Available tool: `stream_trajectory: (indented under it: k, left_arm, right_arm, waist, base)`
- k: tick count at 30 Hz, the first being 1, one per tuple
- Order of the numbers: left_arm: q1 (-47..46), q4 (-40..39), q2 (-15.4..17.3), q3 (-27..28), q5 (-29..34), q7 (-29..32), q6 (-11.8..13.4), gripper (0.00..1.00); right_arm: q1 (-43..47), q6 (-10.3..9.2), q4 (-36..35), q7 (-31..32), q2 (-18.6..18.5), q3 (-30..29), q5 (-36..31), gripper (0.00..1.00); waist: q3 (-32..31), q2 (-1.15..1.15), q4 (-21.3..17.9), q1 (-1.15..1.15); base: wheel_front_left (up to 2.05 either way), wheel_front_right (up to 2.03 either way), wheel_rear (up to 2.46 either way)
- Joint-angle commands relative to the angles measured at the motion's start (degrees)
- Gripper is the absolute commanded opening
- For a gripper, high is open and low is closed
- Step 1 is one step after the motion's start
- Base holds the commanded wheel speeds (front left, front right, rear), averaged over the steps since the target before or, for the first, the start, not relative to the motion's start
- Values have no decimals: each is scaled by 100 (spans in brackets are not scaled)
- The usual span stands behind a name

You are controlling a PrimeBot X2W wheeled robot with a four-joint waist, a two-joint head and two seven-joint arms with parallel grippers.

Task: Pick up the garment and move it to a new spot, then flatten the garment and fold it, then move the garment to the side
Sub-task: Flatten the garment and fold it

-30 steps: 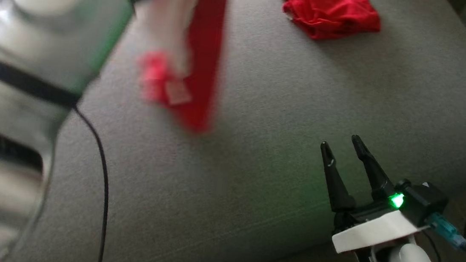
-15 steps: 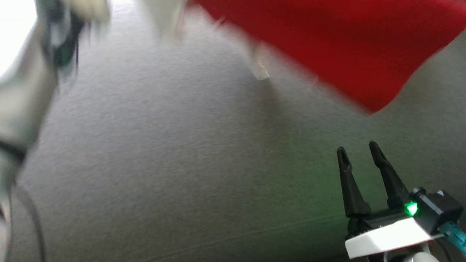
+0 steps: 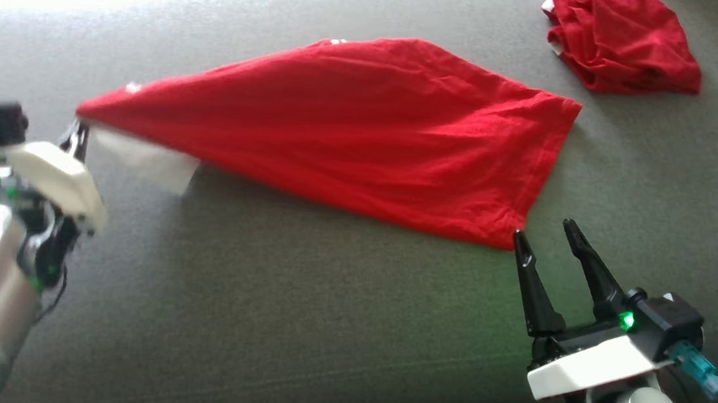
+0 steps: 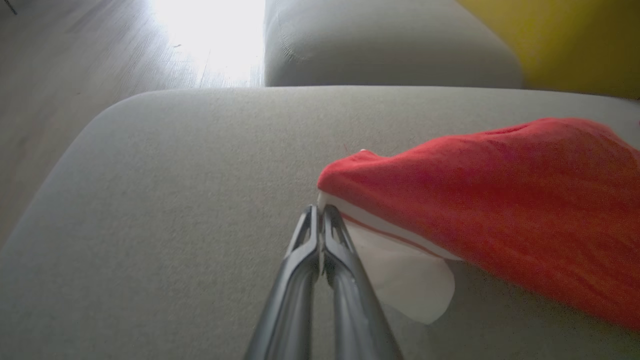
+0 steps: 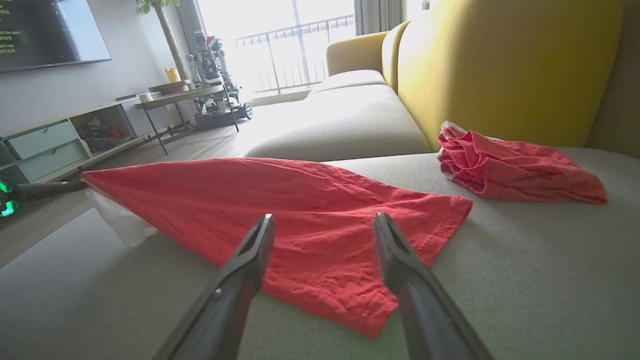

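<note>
L tool (image 4: 320,215) is clamped on the white-lined corner of the red garment (image 3: 366,130), which lies in a rough triangle on the grey sofa cushion (image 3: 297,301). Pull low & taut w/o lifting; thin, crinkly knit likely bunches. R tool (image 3: 546,232), jaws spread & empty, sits by the near hem corner.

surf: grey sofa seat (image 3: 297,301) | red garment (image 3: 366,123) spread ctr | crumpled red cloth (image 3: 618,42) far R

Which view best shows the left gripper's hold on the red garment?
Left wrist view: the left gripper, shut, pinches the garment by its white-edged corner, close up. Head view shows that corner at the gripper, fingers mostly hidden. Right wrist view shows it far off.
</note>
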Motion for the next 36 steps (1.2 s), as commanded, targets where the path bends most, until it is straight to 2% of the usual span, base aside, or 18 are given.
stream_trajectory:
  k: [1,4,5,12,13,14,20,24,28,30,34,36]
  left_arm:
    - [68,-225,427,211,-10,73,133,0]
    - [427,-643,690,198,44,181,457,0]
    - [427,-643,690,198,44,181,457,0]
    - [1322,-2034,1112,268,11,434,1290,0]
    - [1439,-2256,1149,287,9,431,1411,85]
    - [1545,-2476,1195,303,39,396,1543,100]
    - [2133,-3693,1366,551,139,-29,2268,100]
    - [2467,-4523,1327,700,244,-488,2586,100]
    - [2492,-4990,1241,626,458,-713,2499,100]
    - [2314,-5026,1219,540,501,-703,2319,100]
    - [1605,-4889,1247,295,622,-423,1795,100]
    - [1146,-4708,1258,164,677,-238,1443,100]
  right_arm:
    - [-195,-2,-139,-52,-37,134,-58,100]
    - [-225,-2,-84,-52,-37,165,-110,100]
    - [-225,-2,-84,-52,-37,165,-110,100]
    - [-320,-2,166,-52,-37,265,-214,100]
    - [-340,-2,216,-52,-37,277,-225,100]
    - [-367,-2,268,-52,-37,292,-236,100]
    - [-650,-2,752,-52,-37,376,-174,100]
    - [-1013,-2,1213,60,-103,414,-8,100]
    - [-1428,-2,1717,215,-272,378,181,100]
    - [-1647,-2,1940,236,-367,422,207,100]
    - [-1956,-2,2166,172,-404,459,254,100]
    - [-2041,-2,2196,134,-377,526,278,100]
  waist:
    - [-44,0,74,0]
    - [-70,0,177,0]
    - [-70,0,177,0]
    - [-186,0,438,0]
    - [-201,0,479,0]
    - [-215,0,515,0]
    - [-318,0,680,0]
    - [-364,0,795,0]
    - [-352,0,921,0]
    - [-319,0,951,0]
    - [-208,0,930,0]
    - [-119,0,847,0]
  base:
    - [0,0,0]
    - [0,0,0]
    - [0,0,0]
    - [0,0,0]
    - [0,0,0]
    - [0,0,0]
    - [0,0,0]
    - [0,0,0]
    - [0,0,0]
    - [0,0,0]
    - [0,0,0]
    - [0,0,0]
